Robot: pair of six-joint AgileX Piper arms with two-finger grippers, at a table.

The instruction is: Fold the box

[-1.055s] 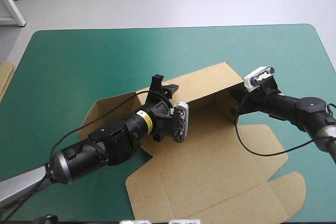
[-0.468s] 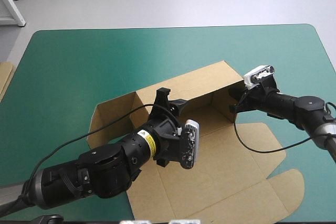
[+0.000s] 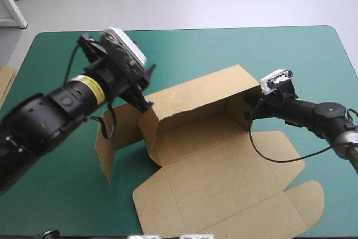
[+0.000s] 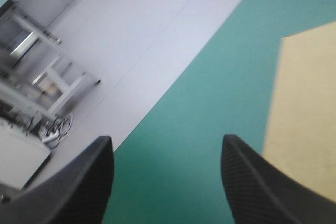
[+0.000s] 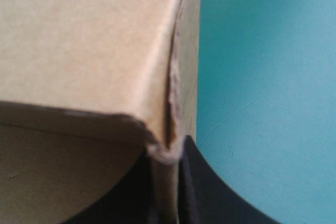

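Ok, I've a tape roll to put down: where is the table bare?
Bare teal-green cover: the strip between the box and the far edge, and the near left corner. Crowded: the middle, where the right pincer grips the box and the left pincer hovers open.

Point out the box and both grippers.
box [image 3: 224, 183]: high view, on the flat panel lying nearest the robot.
left gripper [image 4: 165, 148]: left wrist view, midway between its open jaws.
right gripper [image 5: 167, 156]: right wrist view, between jaws shut on the box's wall edge.
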